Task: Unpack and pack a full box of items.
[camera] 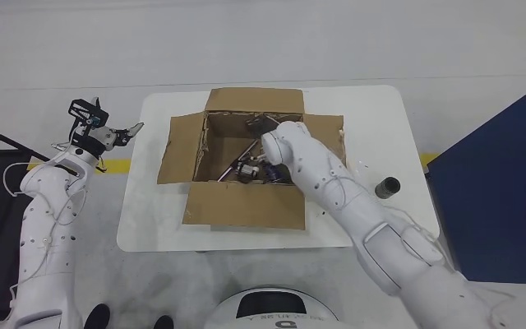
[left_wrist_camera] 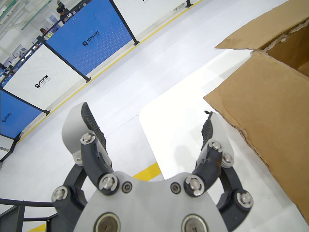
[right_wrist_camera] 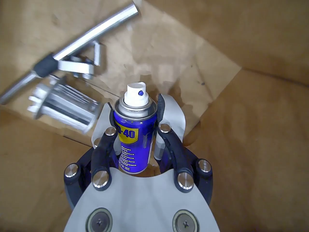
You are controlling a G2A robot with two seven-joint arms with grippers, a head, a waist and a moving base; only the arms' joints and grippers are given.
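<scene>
Blue spray can tight in the right end effector's grip, inside the cardboard box

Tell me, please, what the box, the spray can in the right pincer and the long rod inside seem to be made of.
Box: cardboard, matte brown, ragged torn flap edges. Spray can: probably metal, glossy blue body, bare shiny rim; white nozzle looks plastic. Long rod: metal, perhaps aluminium or steel, silver sheen.
</scene>
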